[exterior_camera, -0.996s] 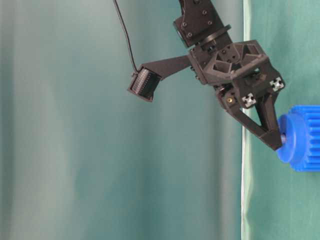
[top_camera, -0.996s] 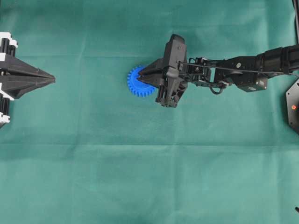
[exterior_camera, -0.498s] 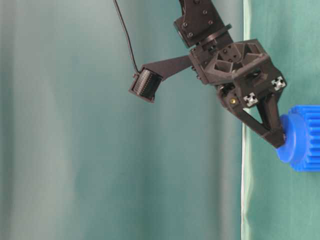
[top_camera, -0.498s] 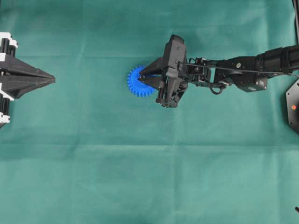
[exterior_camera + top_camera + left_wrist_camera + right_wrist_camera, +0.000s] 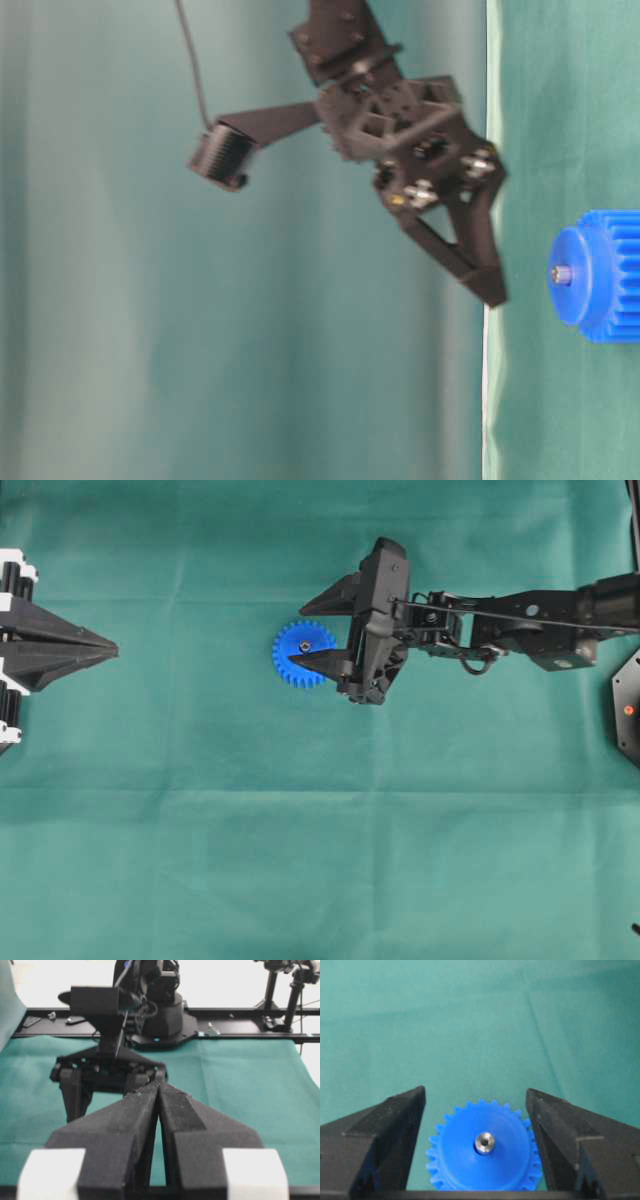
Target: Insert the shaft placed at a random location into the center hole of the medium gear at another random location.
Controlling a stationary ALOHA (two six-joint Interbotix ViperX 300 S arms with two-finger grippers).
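Above the medium gear (image 5: 482, 1151), right claw (image 5: 315, 630) spread, empty; shaft (image 5: 484, 1141) seated in hub. Tiny, slick, rigid: pinch its sides.

The right gripper (image 5: 312, 632) reaches in from the right of the overhead view, its arm stretched nearly level across the green cloth (image 5: 300, 830), the landmark beneath both arms. Its two black fingers (image 5: 385, 1130) are spread wide apart and grip nothing; from table level the fingertips hang clear above the cloth. The left gripper (image 5: 112, 652) rests at the cloth's left edge, pointing right, its tapered fingers (image 5: 135, 1125) pressed together with only a thin seam between them.
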